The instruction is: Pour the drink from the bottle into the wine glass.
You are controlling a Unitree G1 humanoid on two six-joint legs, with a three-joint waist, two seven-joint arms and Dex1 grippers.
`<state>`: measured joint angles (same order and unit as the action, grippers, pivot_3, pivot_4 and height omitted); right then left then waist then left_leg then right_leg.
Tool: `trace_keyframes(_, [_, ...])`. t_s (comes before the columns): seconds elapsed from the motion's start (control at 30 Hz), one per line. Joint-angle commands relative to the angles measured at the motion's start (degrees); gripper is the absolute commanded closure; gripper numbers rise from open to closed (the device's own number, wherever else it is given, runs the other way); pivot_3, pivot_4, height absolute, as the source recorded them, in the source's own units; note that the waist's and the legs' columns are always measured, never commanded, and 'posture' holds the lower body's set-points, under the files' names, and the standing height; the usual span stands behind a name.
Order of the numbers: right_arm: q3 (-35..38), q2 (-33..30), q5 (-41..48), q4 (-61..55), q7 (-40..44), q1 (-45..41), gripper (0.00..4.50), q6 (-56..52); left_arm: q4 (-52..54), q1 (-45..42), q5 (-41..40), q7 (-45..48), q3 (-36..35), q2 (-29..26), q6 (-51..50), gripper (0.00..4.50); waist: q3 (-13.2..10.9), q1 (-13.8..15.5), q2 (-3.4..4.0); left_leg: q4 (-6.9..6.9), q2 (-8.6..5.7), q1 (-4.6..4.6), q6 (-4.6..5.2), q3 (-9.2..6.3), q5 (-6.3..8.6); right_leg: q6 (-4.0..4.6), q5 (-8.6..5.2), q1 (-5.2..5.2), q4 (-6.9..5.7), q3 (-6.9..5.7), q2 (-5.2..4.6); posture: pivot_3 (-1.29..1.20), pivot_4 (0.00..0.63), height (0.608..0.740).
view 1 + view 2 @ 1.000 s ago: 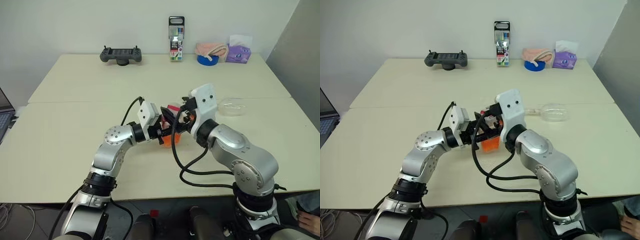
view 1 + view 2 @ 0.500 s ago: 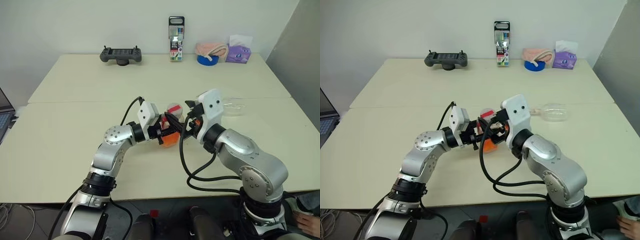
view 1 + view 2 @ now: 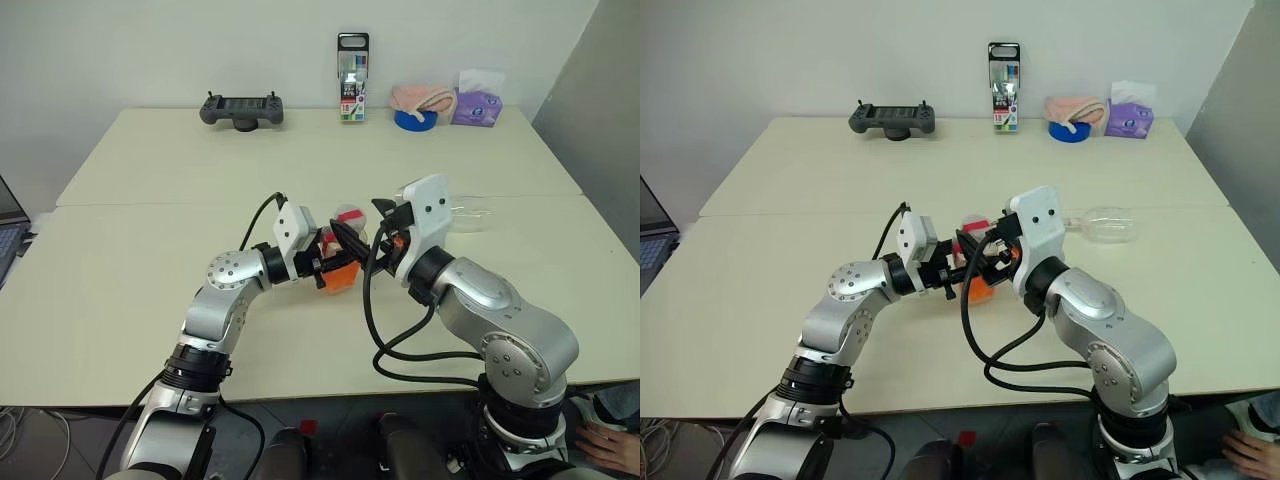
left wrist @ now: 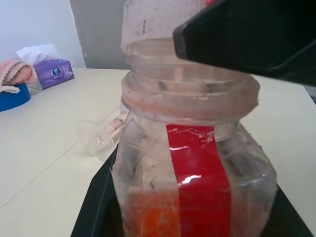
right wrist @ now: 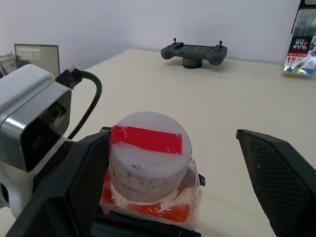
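The right gripper [image 5: 163,187] (jaws spread) was around the cap [image 5: 146,153], with the bottle [image 3: 341,270], mid-table, still capped and pinched by the left gripper [image 3: 322,268].

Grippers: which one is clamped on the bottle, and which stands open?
The left gripper is shut on the bottle. The right gripper stands open, one finger on each side of the red-taped cap.
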<state>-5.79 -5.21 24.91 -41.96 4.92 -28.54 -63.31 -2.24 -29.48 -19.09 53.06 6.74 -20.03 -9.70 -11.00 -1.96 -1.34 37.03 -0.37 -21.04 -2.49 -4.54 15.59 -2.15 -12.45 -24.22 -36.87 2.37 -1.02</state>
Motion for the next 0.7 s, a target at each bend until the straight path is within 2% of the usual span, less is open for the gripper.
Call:
trace_keyframes(0.03, [0.4,0.4,0.7,-2.0,-0.2,-1.2,0.25,-0.1,2.1,-0.2,-0.6,-0.2,-1.2,-0.2,1.1,2.85,0.0,0.0,0.00,0.00,0.00,0.00,0.00,0.00,0.00,0.00,0.00,0.00,0.00,-0.01,0.00,0.00,0.150,0.740])
trace_keyframes(0.07, [0.4,0.4,0.7,-2.0,-0.3,-1.2,0.25,-0.3,2.2,-0.2,-0.6,-0.2,-1.2,-0.2,1.0,2.85,0.0,0.0,0.00,0.00,0.00,0.00,0.00,0.00,0.00,0.00,0.00,0.00,-0.01,0.00,0.00,0.00,0.150,0.740])
trace_keyframes(0.3, [-1.4,-0.5,0.5,-2.2,0.0,-0.4,2.49,0.2,1.5,-0.5,-0.4,-0.1,-1.3,-0.2,1.4,2.85,0.0,0.0,0.00,0.00,-0.01,0.00,0.00,0.00,0.00,0.00,0.00,0.00,0.01,0.00,0.00,0.00,0.150,0.740])
trace_keyframes(0.5, [1.4,-2.2,-2.6,0.5,-1.5,-1.6,2.53,3.3,-2.7,-1.6,1.3,-0.6,-2.8,-1.1,3.0,2.86,0.0,0.0,0.00,0.01,-0.01,0.00,0.00,0.00,0.00,0.00,0.00,0.00,-0.01,0.00,0.00,0.00,0.150,0.740])
trace_keyframes(0.7, [3.1,-3.4,-2.2,2.2,-1.0,-1.8,2.53,5.1,-6.8,-3.0,1.4,-0.7,-3.8,-1.6,4.7,2.86,0.0,0.0,0.00,0.00,-0.01,-0.01,0.00,0.02,0.00,0.00,0.00,0.00,0.02,0.00,0.00,0.00,0.150,0.740])
